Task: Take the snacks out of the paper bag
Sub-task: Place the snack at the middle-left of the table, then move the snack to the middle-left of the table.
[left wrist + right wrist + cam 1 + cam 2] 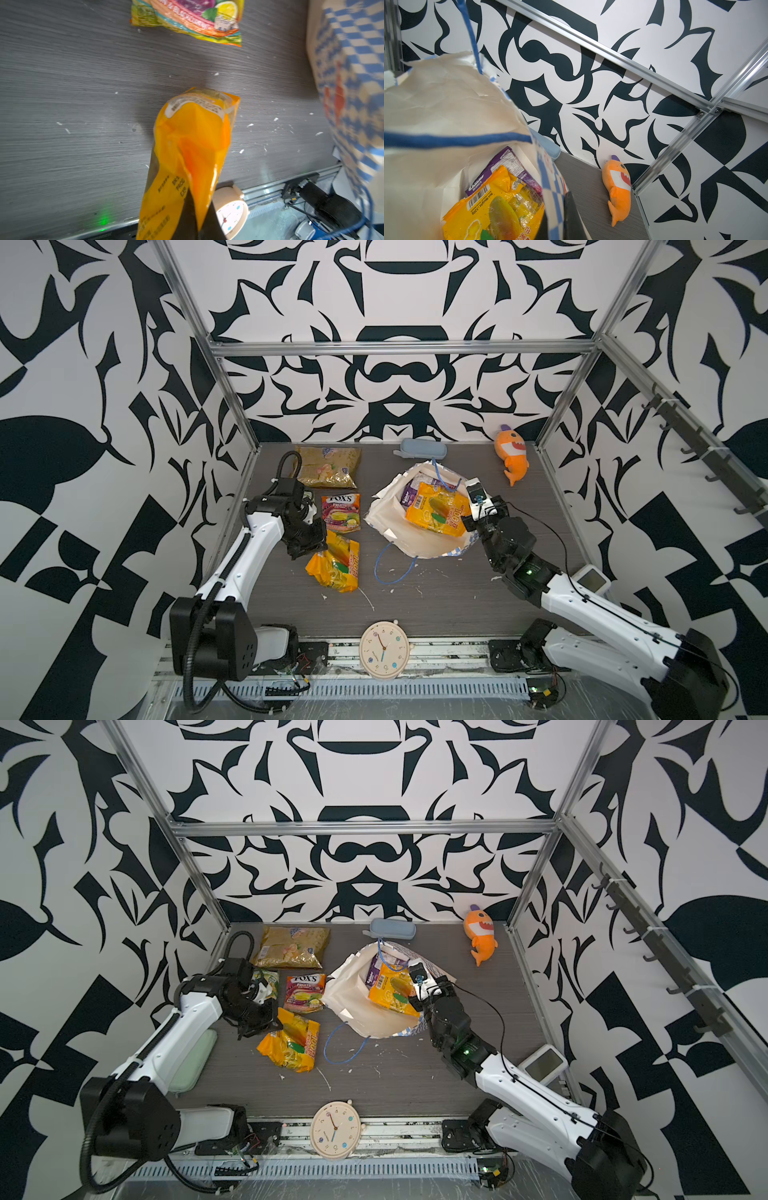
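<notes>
The paper bag [395, 526] stands open mid-table, cream inside, blue checks outside [353, 83]. My right gripper [467, 524] [558, 212] is shut on its checked right wall. Inside lie an orange-yellow packet [436, 510] [492, 212] and under it a purple packet [409, 491] [508, 160]. My left gripper [324, 545] [200, 207] is shut on the corner of another orange-yellow packet [332, 568] [193, 141], which hangs down onto the table left of the bag. A gold packet [328, 466], a red-orange FOX'S packet [338, 512] and a green-yellow packet [270, 979] lie on the table.
An orange plush shark [512, 456] and a grey-blue pouch [419, 448] lie by the back wall. A round clock [384, 649] sits at the front edge, a small white device [592, 578] at the right. One blue cord handle [390, 568] trails in front of the bag.
</notes>
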`<state>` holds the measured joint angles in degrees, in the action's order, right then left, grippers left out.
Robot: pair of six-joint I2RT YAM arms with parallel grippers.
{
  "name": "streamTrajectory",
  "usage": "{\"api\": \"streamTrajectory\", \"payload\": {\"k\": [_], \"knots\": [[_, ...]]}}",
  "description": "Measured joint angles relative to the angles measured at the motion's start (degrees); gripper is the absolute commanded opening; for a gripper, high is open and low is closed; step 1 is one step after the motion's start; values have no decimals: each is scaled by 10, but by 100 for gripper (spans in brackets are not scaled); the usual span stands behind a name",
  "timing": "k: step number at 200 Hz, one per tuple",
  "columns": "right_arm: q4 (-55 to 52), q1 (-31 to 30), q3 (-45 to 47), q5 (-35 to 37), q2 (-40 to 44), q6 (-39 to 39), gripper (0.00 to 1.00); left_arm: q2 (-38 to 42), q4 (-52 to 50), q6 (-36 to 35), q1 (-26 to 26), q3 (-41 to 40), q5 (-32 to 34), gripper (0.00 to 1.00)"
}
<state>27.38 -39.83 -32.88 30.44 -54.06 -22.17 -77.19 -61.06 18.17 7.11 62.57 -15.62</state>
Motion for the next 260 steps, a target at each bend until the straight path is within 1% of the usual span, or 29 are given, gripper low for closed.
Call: {"api": "streamTrajectory", "payload": {"k": [5, 18, 21, 33, 36, 44, 49, 53, 59, 64, 78, 85, 90, 95, 101, 113, 123, 140, 147, 150, 159, 170, 179, 213, 260], "knots": [[0, 0, 0, 0, 0, 0, 0, -8, -1, -1, -1, 5, 3, 20], [1, 0, 0, 0, 0, 0, 0, -26, -4, -4, -2, 20, 12, 20], [1, 0, 0, 0, 0, 0, 0, -28, -5, -4, -2, 23, 15, 22], [1, 0, 0, 0, 0, 0, 0, -37, -9, -5, -4, 37, 24, 39], [1, 0, 0, 0, 0, 0, 0, -39, -10, -13, -4, 41, 29, 39], [1, 0, 0, 0, 0, 0, 0, -45, -14, -13, -4, 50, 40, 30], [1, 0, 0, 0, 0, 0, 0, -48, -16, -12, -4, 55, 47, 30], [1, 0, 0, 0, 0, 0, 0, -51, -19, -17, -4, 60, 56, 33], [1, 0, 0, 0, 0, 0, 0, -56, -23, -16, -4, 66, 65, 40], [1, 0, 0, 0, 0, 0, 0, -60, -27, -19, -4, 70, 75, 49], [0, 0, 0, 0, 0, 0, 0, -70, -37, -17, -4, 80, 102, 50], [0, 0, 0, 0, 0, 0, 0, -73, -43, -16, -4, 87, 115, 53], [0, 0, 0, 0, 0, 0, 0, -74, -46, -16, -4, 91, 122, 57], [0, 0, 0, 0, 0, 0, 0, -75, -49, -11, -4, 96, 129, 64], [0, 0, 0, 0, 0, 0, 0, -75, -51, -4, 0, 101, 136, 67], [0, 0, 0, 0, 0, 0, 0, -73, -52, 9, 15, 116, 157, 67], [-1, 0, 0, 0, 0, 0, 0, -72, -51, 18, 43, 129, 174, 68], [-1, 0, 0, 0, 0, 0, 0, -71, -35, 38, 110, 145, 191, 77], [0, 0, 0, 0, 0, 0, 0, -71, -24, 43, 135, 145, 193, 83], [0, 0, 0, 0, 0, 0, 0, -72, -21, 40, 144, 145, 192, 89], [0, 0, 0, 0, 0, 1, 0, -74, -12, 48, 162, 143, 193, 94], [2, 0, 0, 0, -2, 2, 0, -80, -1, 45, 169, 136, 196, 96], [3, 0, 0, 0, -4, 2, 0, -88, 7, 47, 170, 130, 203, 100], [4, 0, 0, 0, -5, 2, 0, -149, 34, 41, 180, 126, 221, 100], [2, 0, 0, 0, -4, 2, 0, -235, 66, 20, 230, 155, 220, 100]]}}
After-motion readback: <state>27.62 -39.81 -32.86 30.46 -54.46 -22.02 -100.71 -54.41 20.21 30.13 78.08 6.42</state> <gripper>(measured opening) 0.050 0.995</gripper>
